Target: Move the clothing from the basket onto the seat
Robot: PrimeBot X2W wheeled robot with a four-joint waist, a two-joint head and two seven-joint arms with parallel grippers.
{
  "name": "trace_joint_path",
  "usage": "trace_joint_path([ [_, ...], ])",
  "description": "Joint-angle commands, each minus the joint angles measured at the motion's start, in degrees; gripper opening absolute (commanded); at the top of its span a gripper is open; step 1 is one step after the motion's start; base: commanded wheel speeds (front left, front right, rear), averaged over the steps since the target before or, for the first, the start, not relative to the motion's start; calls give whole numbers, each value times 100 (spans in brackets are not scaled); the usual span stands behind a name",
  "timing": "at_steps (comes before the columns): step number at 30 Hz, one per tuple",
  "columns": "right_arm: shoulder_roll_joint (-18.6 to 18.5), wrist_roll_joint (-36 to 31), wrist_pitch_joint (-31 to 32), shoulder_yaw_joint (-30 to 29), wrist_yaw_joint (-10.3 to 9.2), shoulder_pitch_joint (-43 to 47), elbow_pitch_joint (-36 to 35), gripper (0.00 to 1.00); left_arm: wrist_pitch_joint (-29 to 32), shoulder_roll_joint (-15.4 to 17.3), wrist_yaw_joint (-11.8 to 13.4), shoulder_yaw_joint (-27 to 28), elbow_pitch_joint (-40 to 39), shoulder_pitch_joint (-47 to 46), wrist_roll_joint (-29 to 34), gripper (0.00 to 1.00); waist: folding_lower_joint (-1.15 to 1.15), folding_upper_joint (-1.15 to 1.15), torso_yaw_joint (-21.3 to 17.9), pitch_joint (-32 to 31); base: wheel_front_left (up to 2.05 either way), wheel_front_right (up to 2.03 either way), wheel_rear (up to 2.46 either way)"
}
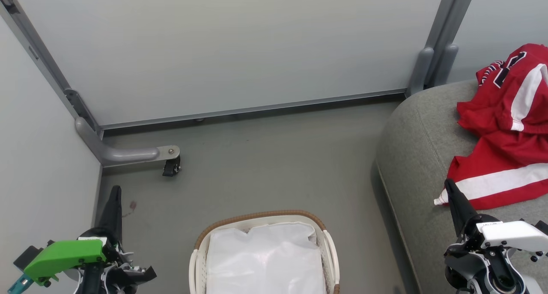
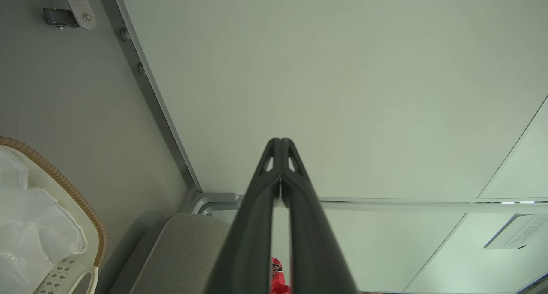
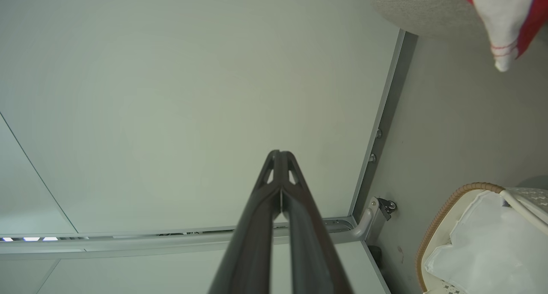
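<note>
The red clothing [image 1: 509, 127], with white stripes and dark lettering, lies heaped on the grey seat [image 1: 411, 157] at the right. A corner of it hangs over the seat's edge [image 3: 505, 24]. The white basket [image 1: 201, 259] with its brown woven rim stands on the floor at bottom centre; inside it I see just the white liner [image 1: 265, 259]. My left gripper [image 1: 114, 191] is shut and empty at the lower left, beside the basket. My right gripper [image 1: 449, 185] is shut and empty, its tip in front of the clothing's lower left corner. In the wrist views both finger pairs [image 2: 280, 142] [image 3: 280, 153] are pressed together.
Pale partition panels close off the back and left. A grey metal foot with a black caster [image 1: 171, 165] juts onto the floor at the left. A strip of grey floor [image 1: 274, 157] lies between the basket, the panels and the seat.
</note>
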Motion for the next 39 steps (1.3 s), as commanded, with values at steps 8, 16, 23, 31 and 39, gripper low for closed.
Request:
trace_joint_path([
  [8,-36,17,21,-13,-2,-44,-22,0,19,37,-21,13,-12,-69,-19,0,0,0,0,0,0,0,0],
  [16,-36,17,20,-13,-2,-43,-21,0,19,37,-21,13,-12,-69,-19,0,0,0,0,0,0,0,0],
  [23,-36,17,20,-13,-2,-43,-21,0,19,38,-21,12,-12,-69,-19,0,0,0,0,0,0,0,0],
  [31,-36,17,20,-12,-2,-43,-21,0,19,38,-21,12,-12,-69,-19,0,0,0,0,0,0,0,0],
  [39,-36,18,20,-12,-2,-43,-21,0,19,38,-21,12,-12,-69,-20,0,0,0,0,0,0,0,0],
])
